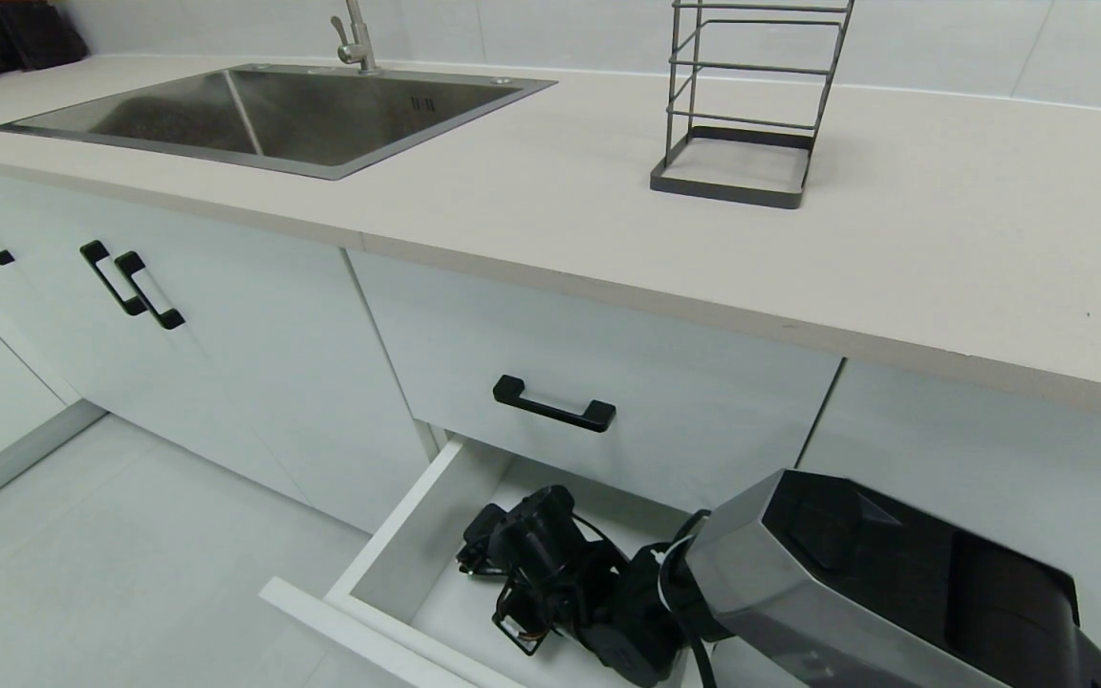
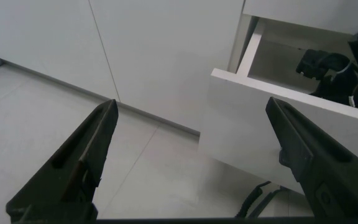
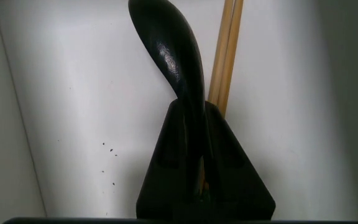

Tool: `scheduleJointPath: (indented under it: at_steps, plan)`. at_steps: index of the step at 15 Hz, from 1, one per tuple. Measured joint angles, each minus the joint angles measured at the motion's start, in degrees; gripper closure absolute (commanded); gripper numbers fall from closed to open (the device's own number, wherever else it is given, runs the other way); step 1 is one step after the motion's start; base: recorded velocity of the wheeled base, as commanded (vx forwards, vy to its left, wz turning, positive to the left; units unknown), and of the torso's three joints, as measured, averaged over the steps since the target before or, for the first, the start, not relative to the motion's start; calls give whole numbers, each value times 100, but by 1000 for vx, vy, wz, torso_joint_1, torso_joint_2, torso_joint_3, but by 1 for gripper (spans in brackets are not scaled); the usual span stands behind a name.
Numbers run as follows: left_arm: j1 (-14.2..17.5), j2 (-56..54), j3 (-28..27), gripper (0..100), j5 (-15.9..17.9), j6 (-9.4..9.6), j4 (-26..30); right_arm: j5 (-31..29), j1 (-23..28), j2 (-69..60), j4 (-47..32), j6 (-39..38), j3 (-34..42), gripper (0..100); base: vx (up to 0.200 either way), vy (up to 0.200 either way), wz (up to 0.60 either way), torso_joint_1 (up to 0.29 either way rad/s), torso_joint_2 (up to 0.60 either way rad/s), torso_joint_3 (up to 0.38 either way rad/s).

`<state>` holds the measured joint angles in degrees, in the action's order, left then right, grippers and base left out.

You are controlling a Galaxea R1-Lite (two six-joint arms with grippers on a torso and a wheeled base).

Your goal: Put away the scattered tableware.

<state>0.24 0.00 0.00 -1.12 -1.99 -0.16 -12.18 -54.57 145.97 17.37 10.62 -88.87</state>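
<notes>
black spoon clamped in right claw; left claw wide open.

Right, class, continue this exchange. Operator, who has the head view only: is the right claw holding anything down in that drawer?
Observer: Yes, the right claw is shut on a black spoon.
Operator: Anything else with it?
Observer: Chopsticks run right beside the spoon; whether they're gripped too, I can't tell.
Operator: And the left claw?
Observer: Open, above the floor, beside the open drawer.
</notes>
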Motion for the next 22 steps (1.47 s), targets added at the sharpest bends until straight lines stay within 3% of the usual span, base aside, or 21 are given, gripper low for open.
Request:
scheduleJointPath:
  at_steps: [1, 2, 9, 14, 22]
  plan:
    - [0, 0, 0, 0, -2, 0, 0, 4, 0, 4, 0, 2, 0, 100, 0, 0, 0, 0, 0, 0]
    - [0, 0, 0, 0, 0, 0, 0, 6, 0, 9, 0, 11, 0, 0, 0, 0, 0, 0, 0, 0]
    - [0, 0, 0, 0, 0, 0, 0, -13, -69, -123, -2, 18, 59, 0, 0, 0, 0, 0, 0, 0]
    - [0, 0, -2, 0, 0, 0, 2, -44, -336, -1033, 202, 18, 696, 0, 0, 0, 0, 0, 0, 0]
    - [0, 0, 0, 0, -2, -1, 0, 15, -599, -2050, 2758, 90, 2498, 0, 0, 0, 0, 0, 0, 0]
